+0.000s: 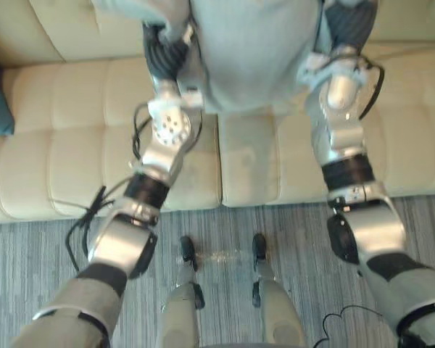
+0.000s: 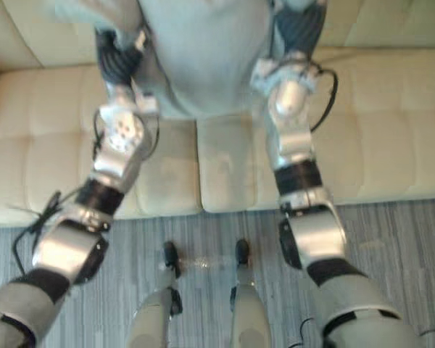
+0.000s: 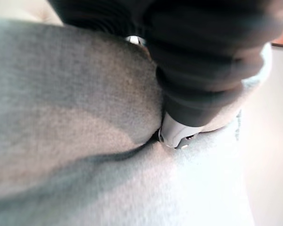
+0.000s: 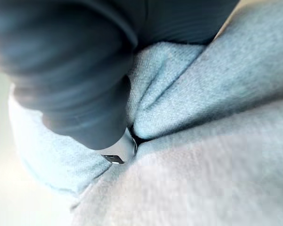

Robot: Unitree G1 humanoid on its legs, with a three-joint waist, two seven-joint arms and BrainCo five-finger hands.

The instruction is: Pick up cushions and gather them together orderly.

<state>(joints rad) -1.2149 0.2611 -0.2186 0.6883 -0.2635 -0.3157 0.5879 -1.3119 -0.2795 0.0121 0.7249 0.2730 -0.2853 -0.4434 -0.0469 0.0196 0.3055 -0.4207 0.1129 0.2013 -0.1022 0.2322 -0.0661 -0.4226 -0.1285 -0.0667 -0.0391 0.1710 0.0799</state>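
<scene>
Facing cream sofa (image 1: pixel 80 123), grey carpet (image 1: pixel 29 254) below, grey cushion (image 1: pixel 254 51) between left hand (image 1: pixel 165 54), right hand (image 1: pixel 348 27), grips unclear.

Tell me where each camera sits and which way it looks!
Left eye view: on the head, looking down at the cream sofa and grey cushion; both arms show, left hand, right hand.
Right eye view: beside it on the head, same downward look, same arms.
Left wrist view: on the left wrist, looking along the hand's dark cover into the grey cushion.
Right wrist view: on the right wrist, likewise.
Shared: all four see the grey cushion.
</scene>
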